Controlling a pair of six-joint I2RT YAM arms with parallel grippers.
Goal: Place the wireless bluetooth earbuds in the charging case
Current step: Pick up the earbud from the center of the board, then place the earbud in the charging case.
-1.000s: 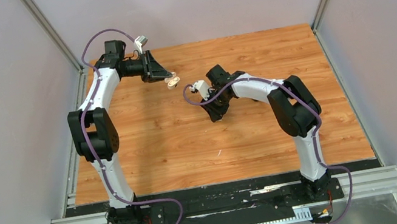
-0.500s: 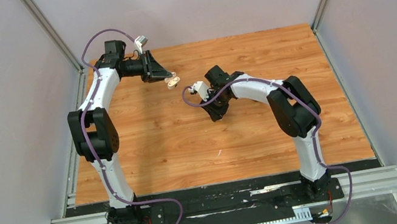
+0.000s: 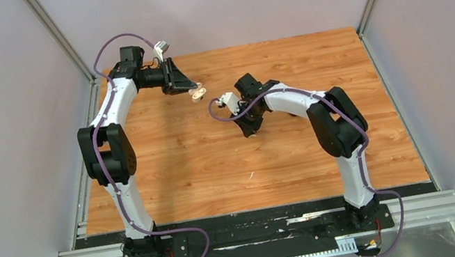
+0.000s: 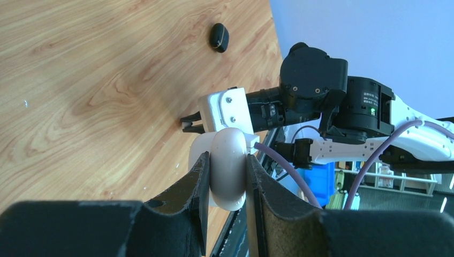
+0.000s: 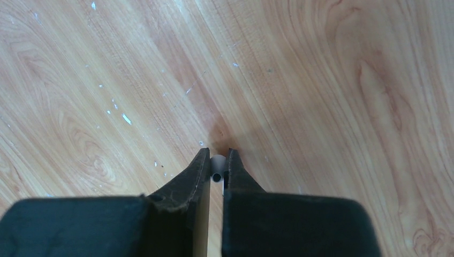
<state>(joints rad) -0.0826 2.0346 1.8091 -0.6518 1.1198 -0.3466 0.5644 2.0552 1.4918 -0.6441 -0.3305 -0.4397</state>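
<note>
My left gripper (image 3: 195, 91) is shut on the white rounded charging case (image 4: 228, 171) and holds it above the table at the back left. The case also shows in the top view (image 3: 198, 93). My right gripper (image 5: 217, 156) points down at the wood, shut on a tiny white earbud (image 5: 217, 166) pinched at its fingertips. In the top view the right gripper (image 3: 250, 130) is at mid table, right of the case. The other earbuds do not show clearly.
A small black oval thing (image 4: 218, 37) lies on the wooden table (image 3: 203, 168) beyond the right arm; I cannot tell what it is. A tiny white fleck (image 3: 251, 175) lies toward the front. Grey walls and metal rails close in the table's sides.
The right arm has shifted very slightly. The left arm holds still with the case.
</note>
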